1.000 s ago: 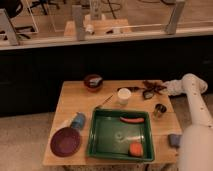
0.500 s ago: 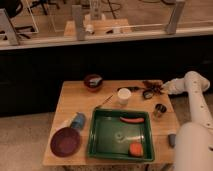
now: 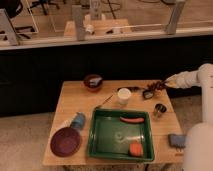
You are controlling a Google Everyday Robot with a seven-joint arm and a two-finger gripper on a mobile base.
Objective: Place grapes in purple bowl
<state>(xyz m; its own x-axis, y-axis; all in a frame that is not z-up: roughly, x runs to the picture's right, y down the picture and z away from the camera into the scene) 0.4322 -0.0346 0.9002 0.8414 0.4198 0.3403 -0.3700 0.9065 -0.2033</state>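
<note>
The grapes (image 3: 158, 85), a small dark reddish cluster, are at the table's far right edge, right at the tip of my gripper (image 3: 163, 84). The gripper comes in from the right on a white arm (image 3: 187, 79). It holds the grapes, lifted off the table. The purple bowl (image 3: 65, 141), wide, shallow and empty, sits at the table's front left corner, far from the gripper.
A green tray (image 3: 107, 145) at front centre holds an orange stick (image 3: 131, 120) and a round orange fruit (image 3: 135, 148). A white cup (image 3: 123, 96), a dark red bowl (image 3: 93, 82), a blue cup (image 3: 78, 120), a small dark can (image 3: 159, 109) and a blue sponge (image 3: 176, 140) are on the wooden table (image 3: 75, 97).
The arm has drawn slightly to the right and up, and the grapes at its tip have shifted a little right with it.
</note>
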